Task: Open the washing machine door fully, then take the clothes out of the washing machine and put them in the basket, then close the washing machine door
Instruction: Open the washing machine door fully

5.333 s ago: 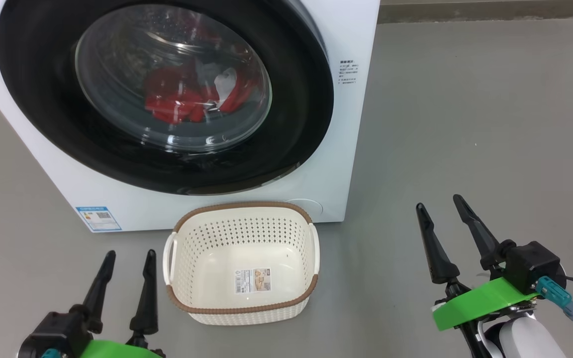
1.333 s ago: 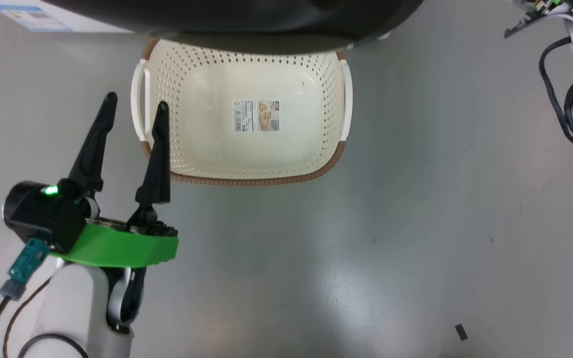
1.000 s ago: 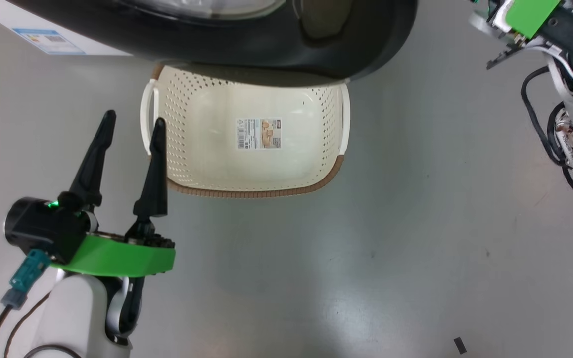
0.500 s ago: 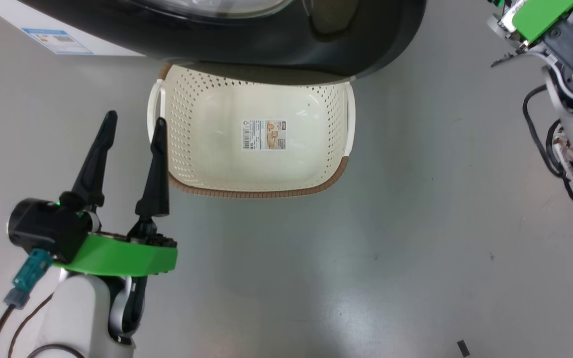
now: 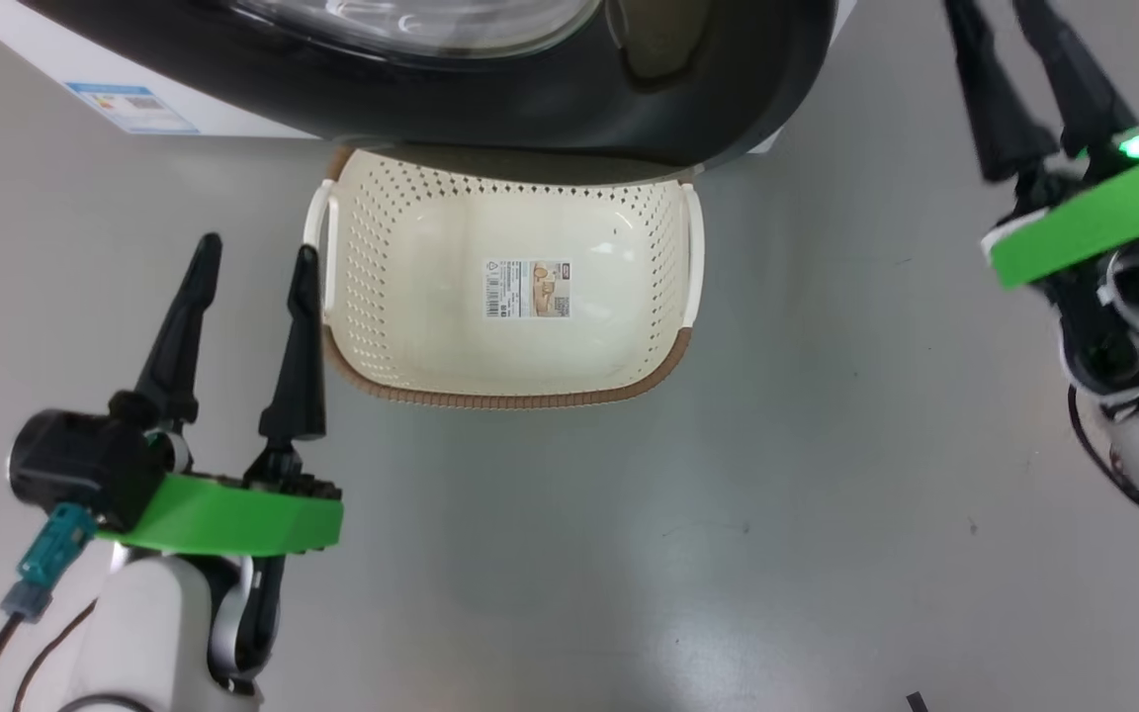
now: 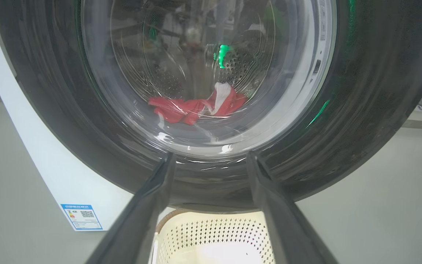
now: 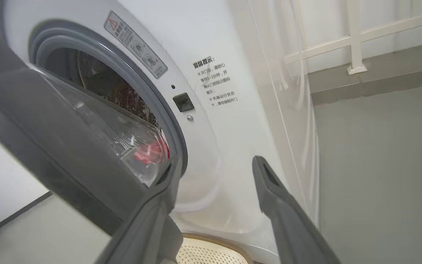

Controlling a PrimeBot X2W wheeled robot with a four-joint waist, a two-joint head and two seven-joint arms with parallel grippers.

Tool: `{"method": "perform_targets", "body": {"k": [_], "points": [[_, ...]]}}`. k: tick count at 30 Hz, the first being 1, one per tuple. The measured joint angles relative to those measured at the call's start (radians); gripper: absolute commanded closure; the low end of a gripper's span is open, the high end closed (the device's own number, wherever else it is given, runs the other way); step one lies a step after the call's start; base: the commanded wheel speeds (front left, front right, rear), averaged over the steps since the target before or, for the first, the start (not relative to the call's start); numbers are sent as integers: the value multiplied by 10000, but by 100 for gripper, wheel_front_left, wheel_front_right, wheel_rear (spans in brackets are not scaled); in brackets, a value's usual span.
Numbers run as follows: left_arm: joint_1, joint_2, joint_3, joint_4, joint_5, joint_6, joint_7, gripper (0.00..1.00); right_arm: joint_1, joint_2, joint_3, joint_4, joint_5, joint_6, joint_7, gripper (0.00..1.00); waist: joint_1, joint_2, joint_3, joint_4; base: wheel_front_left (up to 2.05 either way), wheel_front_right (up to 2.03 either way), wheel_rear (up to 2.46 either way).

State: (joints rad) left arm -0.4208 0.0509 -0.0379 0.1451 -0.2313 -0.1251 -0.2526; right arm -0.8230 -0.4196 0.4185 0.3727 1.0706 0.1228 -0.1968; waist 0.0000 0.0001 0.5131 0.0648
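While the washing machine door stands only ajar, its free edge just off the grey seal, the step in hand looks to be the full opening. Beside that free edge the right claw hangs released, fingers spread, gripping nothing. The left claw, likewise released and empty, is held up in front of the door. To do this well, I would slip one right finger behind the door's free edge, into the gap by the seal. From there, sweep outward along the hinge's arc rather than pulling straight, until the mouth of the drum is wide open. The door's lower rim overhangs the back of the basket, so the swing should stay level. The left claw seems to lie on the side the door swings toward, so it may need to give way. The door itself is large and round, with a wide glossy black rim catching green glints and a bulging clear glass bowl. Through the glass the clothes lie red and white, low inside the washing machine
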Motion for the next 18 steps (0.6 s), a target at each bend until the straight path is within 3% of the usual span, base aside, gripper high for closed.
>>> {"method": "perform_targets", "body": {"k": [3, 5, 8, 13, 18], "points": [[183, 0, 104, 4, 0, 0, 0, 0, 325, 161, 61, 343, -1011, 0, -531, 0, 0, 0, -73, -84, 0, 0, 0], [229, -6, 132, -12, 0, 0, 0, 0, 624, 502, -617, 222, -1808, 0, -558, 0, 0, 0, -126, -137, 0, 0, 0], [272, -23, 115, -46, 0, 0, 0, 0, 1170, 1118, -1939, -407, -3350, 2, -591, 0, -1, 0, -195, -173, 0, 0, 0], [293, -23, 140, -130, 23, 0, 0, 0, 2503, 2205, -3285, -1515, -5802, 2, -596, 0, 0, -1, -256, -192, 0, 0, 0], [296, -23, 203, -353, 61, 0, 0, 0, 3323, 2938, -4056, -2592, -7166, 2, -598, 0, 0, 0, -293, -190, 0, 0, 0]]}}
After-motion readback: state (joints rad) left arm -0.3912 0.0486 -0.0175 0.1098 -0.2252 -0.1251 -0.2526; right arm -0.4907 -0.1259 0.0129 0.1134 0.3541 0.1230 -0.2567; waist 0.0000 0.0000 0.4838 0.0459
